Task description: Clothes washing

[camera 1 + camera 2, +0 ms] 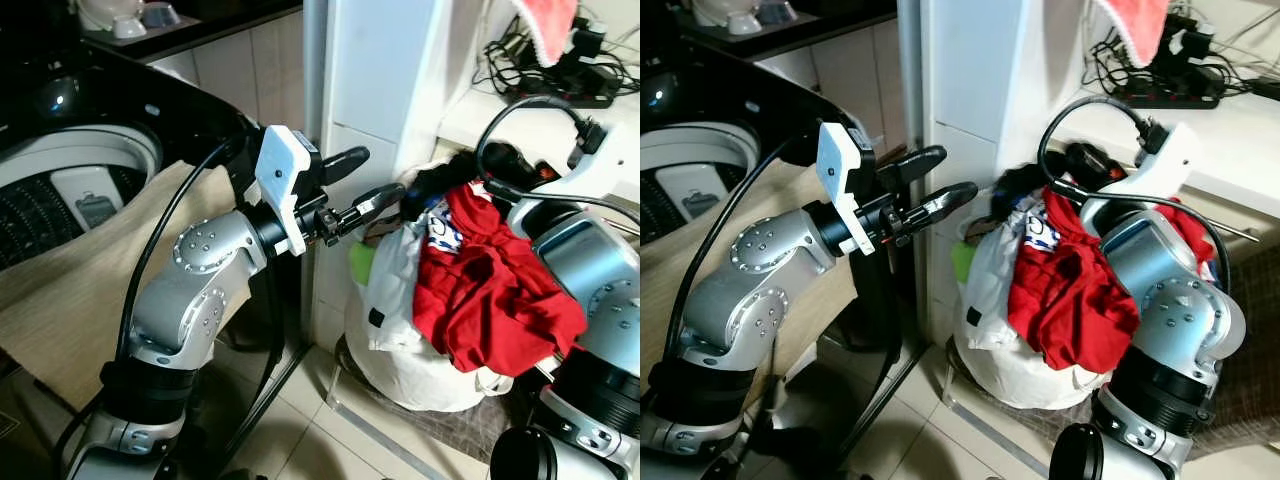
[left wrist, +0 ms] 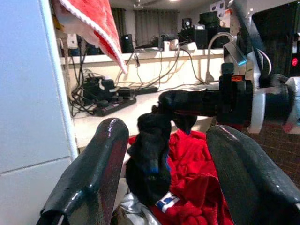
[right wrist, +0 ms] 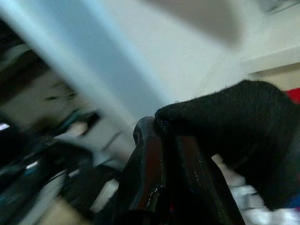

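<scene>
A heap of laundry sits in a white bag (image 1: 400,300) on a chair by a white pillar. A red garment (image 1: 490,290) lies on top of the heap. My right gripper (image 1: 470,165) reaches in from the right, shut on a black garment (image 1: 432,182) that it holds just above the heap. The right wrist view shows its fingers (image 3: 159,154) pinched on that black cloth (image 3: 239,117). My left gripper (image 1: 383,172) is open, level and pointing at the black garment (image 2: 147,164), a short way to its left. The washing machine's open drum (image 1: 70,190) is at the far left.
A beige cloth (image 1: 80,270) hangs over the washer's front edge. The white pillar (image 1: 380,70) stands right behind the left gripper. A shelf at the right carries a power strip and tangled cables (image 1: 560,70), and a pink towel (image 1: 550,25) hangs above it. Floor tiles lie below.
</scene>
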You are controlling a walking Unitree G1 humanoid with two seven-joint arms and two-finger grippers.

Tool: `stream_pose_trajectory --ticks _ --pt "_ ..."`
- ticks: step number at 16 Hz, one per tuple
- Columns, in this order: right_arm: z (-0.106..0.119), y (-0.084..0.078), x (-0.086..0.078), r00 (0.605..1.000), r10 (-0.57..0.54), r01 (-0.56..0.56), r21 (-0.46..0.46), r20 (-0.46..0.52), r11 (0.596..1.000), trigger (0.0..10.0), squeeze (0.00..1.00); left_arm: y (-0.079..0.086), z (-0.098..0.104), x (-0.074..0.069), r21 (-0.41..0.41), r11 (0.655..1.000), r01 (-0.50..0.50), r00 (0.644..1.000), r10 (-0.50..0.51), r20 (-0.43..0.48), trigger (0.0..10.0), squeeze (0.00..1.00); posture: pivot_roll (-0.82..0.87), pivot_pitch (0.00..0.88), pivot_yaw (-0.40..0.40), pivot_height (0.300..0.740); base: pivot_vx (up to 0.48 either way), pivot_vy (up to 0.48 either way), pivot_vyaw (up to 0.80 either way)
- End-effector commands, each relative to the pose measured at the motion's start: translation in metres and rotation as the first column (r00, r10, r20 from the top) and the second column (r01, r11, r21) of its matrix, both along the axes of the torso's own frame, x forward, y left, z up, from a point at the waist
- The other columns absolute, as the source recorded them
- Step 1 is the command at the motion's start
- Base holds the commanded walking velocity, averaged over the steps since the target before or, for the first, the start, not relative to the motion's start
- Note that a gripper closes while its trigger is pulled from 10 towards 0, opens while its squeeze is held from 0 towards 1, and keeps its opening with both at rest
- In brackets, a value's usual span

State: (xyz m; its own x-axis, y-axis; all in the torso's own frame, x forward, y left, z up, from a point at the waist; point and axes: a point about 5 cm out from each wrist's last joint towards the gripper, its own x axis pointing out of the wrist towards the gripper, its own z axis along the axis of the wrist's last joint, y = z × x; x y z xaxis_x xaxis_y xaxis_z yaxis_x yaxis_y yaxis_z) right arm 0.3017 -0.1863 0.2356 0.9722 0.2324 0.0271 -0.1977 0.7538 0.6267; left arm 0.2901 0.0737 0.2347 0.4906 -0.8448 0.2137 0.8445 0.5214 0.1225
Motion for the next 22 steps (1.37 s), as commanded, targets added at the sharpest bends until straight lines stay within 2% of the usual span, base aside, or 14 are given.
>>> stream_pose_trajectory --ticks 1,5,8,9,13,17,18,19,22 --pt "0.008 0.009 -0.003 0.996 0.083 -0.085 0.031 0.039 0.996 0.0 0.00 -0.008 0.008 -0.003 0.013 0.999 0.031 0.998 -0.031 0.062 10.0 1.00 -0.15 0.000 -0.025 0.740 0.000 0.000 0.00" --pt "0.017 0.025 -0.001 0.976 0.207 -0.214 0.124 0.066 0.969 0.0 0.00 -0.019 0.005 -0.007 0.066 0.997 0.051 0.993 -0.058 0.105 10.0 1.00 -0.14 0.000 -0.031 0.740 0.000 0.000 0.00" --pt "0.023 0.038 -0.003 0.948 0.303 -0.317 0.185 0.103 0.930 0.0 0.00 -0.020 -0.001 0.000 0.147 0.988 -0.045 0.984 0.019 0.178 10.0 1.00 -0.13 0.000 -0.043 0.740 0.000 0.000 0.00" --pt "0.024 0.042 -0.004 0.938 0.329 -0.344 0.180 0.106 0.922 0.0 0.00 -0.019 -0.002 0.005 0.162 0.981 -0.105 0.976 0.070 0.206 10.0 0.00 -0.13 0.000 -0.042 0.740 0.000 0.000 0.00" --pt "0.024 0.047 -0.007 0.931 0.353 -0.365 0.173 0.097 0.915 0.0 0.00 -0.017 -0.001 0.016 0.166 0.963 -0.211 0.957 0.169 0.234 10.0 0.00 -0.13 0.000 -0.037 0.740 0.000 0.000 0.00" --pt "0.024 0.047 -0.008 0.930 0.353 -0.365 0.174 0.098 0.914 0.0 0.00 -0.014 -0.005 0.018 0.180 0.958 -0.223 0.956 0.179 0.234 10.0 0.00 -0.13 0.000 -0.034 0.740 0.000 0.000 0.00" --pt "0.024 0.047 -0.008 0.930 0.353 -0.365 0.174 0.098 0.914 0.0 0.00 -0.014 -0.005 0.019 0.175 0.959 -0.224 0.956 0.182 0.229 4.4 0.00 -0.13 0.000 -0.034 0.740 0.000 0.000 0.00" --pt "0.024 0.047 -0.008 0.931 0.352 -0.364 0.175 0.097 0.915 0.0 0.00 -0.013 -0.005 0.019 0.171 0.960 -0.223 0.957 0.183 0.225 0.0 0.00 -0.13 0.000 -0.034 0.740 0.000 0.000 0.00" --pt "0.025 0.048 -0.008 0.929 0.357 -0.369 0.178 0.098 0.912 0.0 0.00 -0.013 -0.005 0.019 0.169 0.960 -0.222 0.957 0.182 0.224 0.0 0.00 -0.13 0.000 -0.034 0.740 0.000 0.000 0.00"
